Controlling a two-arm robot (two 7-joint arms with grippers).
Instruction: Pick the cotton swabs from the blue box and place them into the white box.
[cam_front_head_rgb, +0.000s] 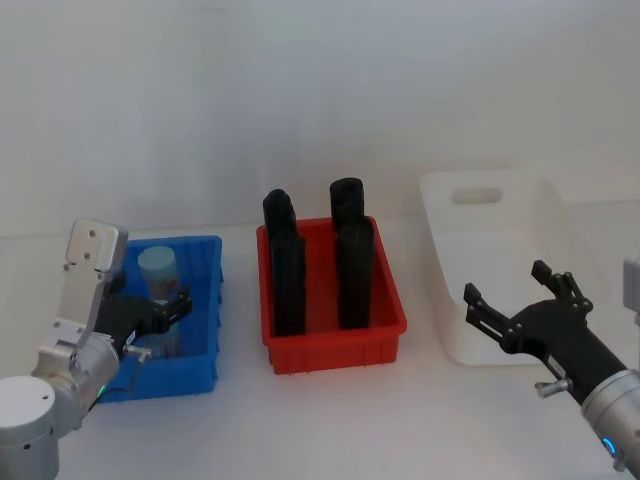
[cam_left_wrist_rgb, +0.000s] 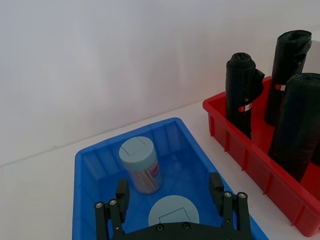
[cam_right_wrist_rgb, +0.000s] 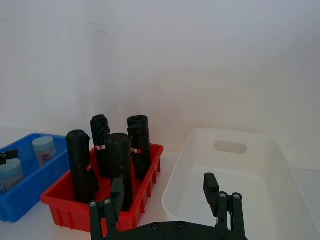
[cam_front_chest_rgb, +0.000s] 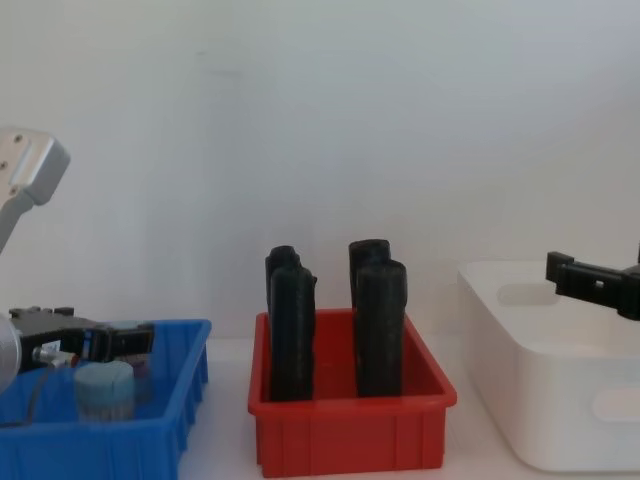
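Looking down from the head camera, you have the left gripper (cam_front_head_rgb: 170, 320) hanging over the near end of the blue box (cam_front_head_rgb: 178, 381), which sits on the left of the white table (cam_front_head_rgb: 330, 430). Its fingers (cam_left_wrist_rgb: 122, 192) are spread wide and pinch nothing. In the left wrist view they stand to either side of the nearer cotton swab tub (cam_left_wrist_rgb: 173, 214), whose light blue lid lies between them and lower down, with a gap to each finger. From the chest camera you see that gripper just above this tub rather than around it. The 2nd cotton swab tub (cam_left_wrist_rgb: 140, 164) stands upright farther back in the same blue box, just beyond the fingertips, its pale sticks showing through the clear wall. Both tubs are therefore inside the blue box. Beside it, at the middle of the table, the red bin (cam_front_head_rgb: 336, 348) holds 4 black rolls (cam_front_head_rgb: 289, 280) standing upright in 2 rows of 2. The white box (cam_front_head_rgb: 436, 255) sits on the right, near the red bin but apart from it. Your right gripper (cam_front_head_rgb: 505, 283) hovers by the white box's near left corner in the head view, its fingers spread apart and gripping nothing. Its wrist camera looks past them at the white box and the red bin.
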